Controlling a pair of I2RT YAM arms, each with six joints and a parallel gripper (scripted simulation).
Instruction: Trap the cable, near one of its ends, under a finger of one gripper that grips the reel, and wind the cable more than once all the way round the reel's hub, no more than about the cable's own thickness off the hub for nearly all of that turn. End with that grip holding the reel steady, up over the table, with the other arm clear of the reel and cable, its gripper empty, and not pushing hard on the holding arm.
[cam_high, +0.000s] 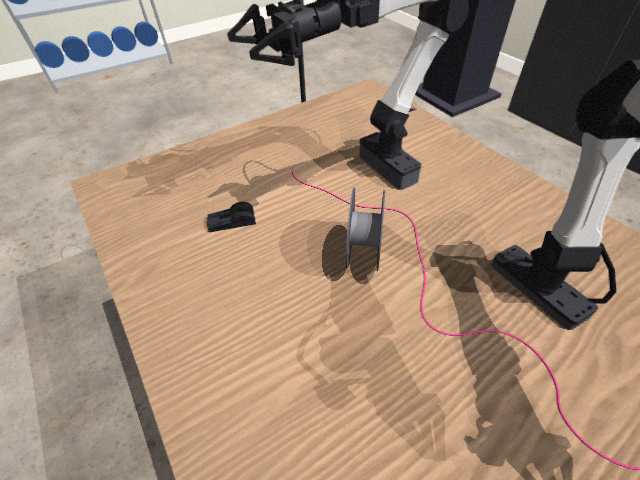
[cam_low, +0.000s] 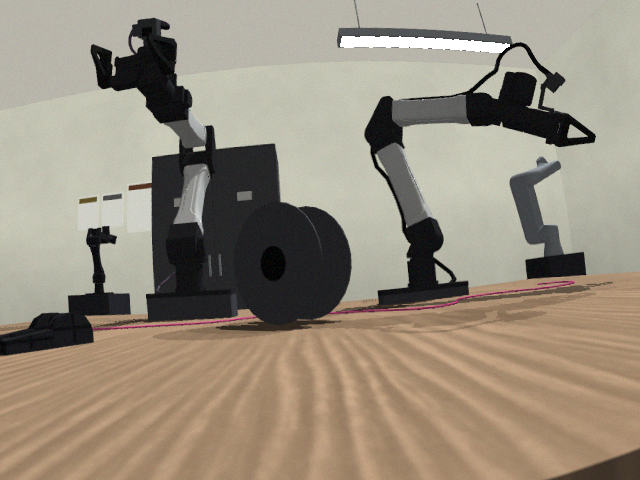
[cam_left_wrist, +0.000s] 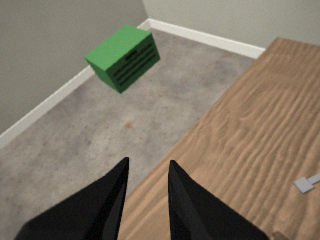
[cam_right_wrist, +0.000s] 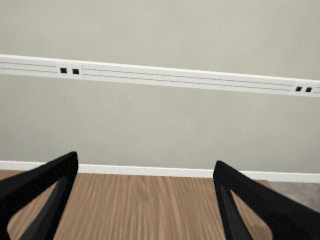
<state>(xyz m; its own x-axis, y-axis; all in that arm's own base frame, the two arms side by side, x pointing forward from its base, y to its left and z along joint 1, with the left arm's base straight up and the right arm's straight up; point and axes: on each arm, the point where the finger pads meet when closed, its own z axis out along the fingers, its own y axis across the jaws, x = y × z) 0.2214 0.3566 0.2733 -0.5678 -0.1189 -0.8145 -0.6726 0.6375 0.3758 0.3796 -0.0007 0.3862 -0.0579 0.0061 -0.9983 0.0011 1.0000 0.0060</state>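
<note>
Top view first: where is the reel?

"The reel (cam_high: 364, 228) (cam_low: 305, 268) stands on edge on the wooden table (cam_high: 232, 310) (cam_low: 310, 413) (cam_left_wrist: 250, 125) (cam_right_wrist: 140, 210), both flanges upright and its pale hub (cam_high: 364, 228) showing between them. Neither gripper has it."

And the cable?

"The pink cable (cam_high: 423, 279) (cam_low: 413, 308) lies in loose bends over the tabletop. One end is near the base of the right arm (cam_high: 413, 64) (cam_low: 193, 193); the line runs past the reel, then past the left arm (cam_high: 581, 191) (cam_low: 405, 180) and out of the picture. It isn't wound on the hub. Whether it touches a flange, I can't tell."

What about the left gripper (cam_low: 593, 138) (cam_left_wrist: 149, 166)?

"Partly open, a narrow gap between the fingers and nothing in it. It's raised over the table, well apart from the reel. Its wrist view takes in the table edge and a green box (cam_left_wrist: 122, 57) on the floor."

And the right gripper (cam_high: 241, 46) (cam_low: 121, 43) (cam_right_wrist: 147, 163)?

"Wide open and empty, also held high, away from reel and cable. Its own camera sees tabletop, wall and a white rail (cam_right_wrist: 180, 76)."

Anything else on the table?

"A small black device (cam_high: 231, 217) (cam_low: 51, 330), apart from the reel."
</note>
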